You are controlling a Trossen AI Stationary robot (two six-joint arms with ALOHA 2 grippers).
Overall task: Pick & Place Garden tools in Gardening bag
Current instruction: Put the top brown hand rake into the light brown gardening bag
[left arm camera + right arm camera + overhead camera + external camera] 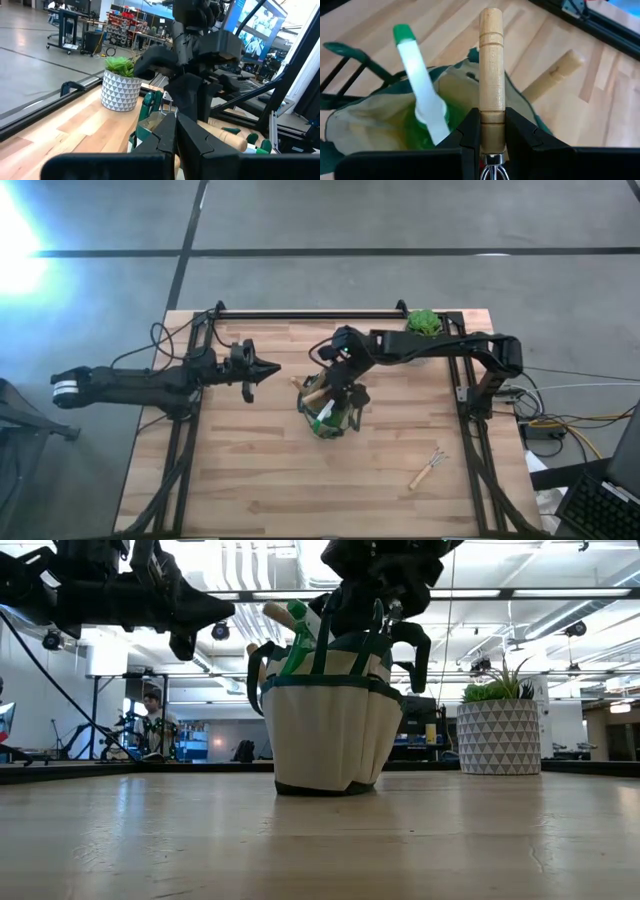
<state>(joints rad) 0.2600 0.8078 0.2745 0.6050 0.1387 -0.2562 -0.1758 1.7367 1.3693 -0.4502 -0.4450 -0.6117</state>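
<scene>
The beige gardening bag with dark green trim stands on its base at the table's middle. A green spray bottle and a wooden handle stick out of it. My right gripper hovers over the bag's mouth, shut on a wooden-handled tool. A small fork lies flat on the table at the near right. My left gripper hangs shut and level to the left of the bag, holding nothing. My right gripper pinches the tool's wooden handle between its two fingers, near the metal end. The fingers slant down from the table's right. The handle runs forward beyond the fingertips, its free end toward the table's left. The tool is clear of the table.
A green plant in a white patterned pot stands at the far right corner. Black frame rails run along the table's far edge and sides. Bare wood lies in front of the bag.
</scene>
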